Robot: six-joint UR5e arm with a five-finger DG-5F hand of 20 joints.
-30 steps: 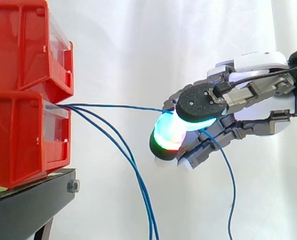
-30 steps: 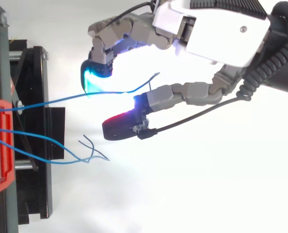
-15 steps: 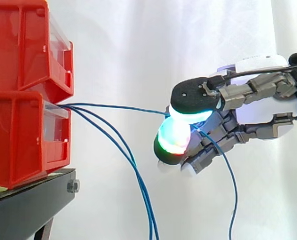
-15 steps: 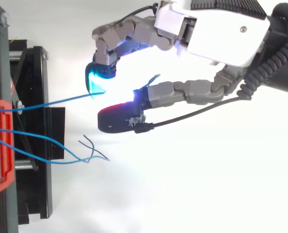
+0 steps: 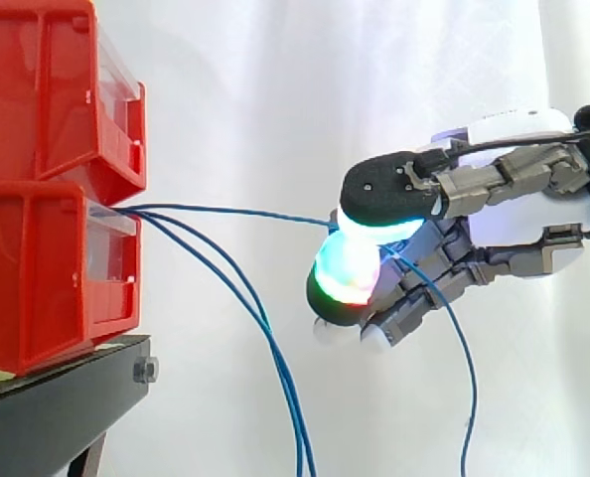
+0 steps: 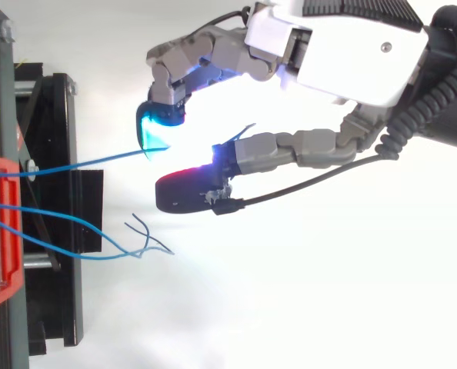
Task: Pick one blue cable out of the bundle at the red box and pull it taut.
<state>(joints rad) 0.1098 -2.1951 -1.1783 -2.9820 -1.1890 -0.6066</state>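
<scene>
**Q:** Where is the task's cable?

**A:** One blue cable (image 5: 235,212) (image 6: 82,161) leaves the front of the lower bin (image 5: 37,278), which stands at the right edge of the stand (image 5: 57,407). It runs almost level through the air, with little sag, straight to the hand (image 5: 494,214) (image 6: 344,54). Past the fingers it drops in a loose curve toward the bottom of the side view. In the top view its free end sticks out between the fingers.

**Q:** The hand's condition?

**A:** It is narrow, with the fingers curled in and closed on the cable. In the side view the cable enters between a black-backed pad (image 5: 386,194) glowing cyan above and a green-and-red pad (image 5: 347,270) below. In the top view the cyan pad (image 6: 155,127) touches the cable where it arrives. The red-lit pad (image 6: 184,192) lies beside the cable and apart from it in that view. I cannot tell which pads do the clamping.

**Q:** The rest of the bundle?

**A:** Two other cables (image 5: 245,298) (image 6: 67,219) leave the same bin front and sag steeply down, clear of the hand. From above, their loose ends lie just beyond the stand's edge, below the hand and not touching it.
</scene>
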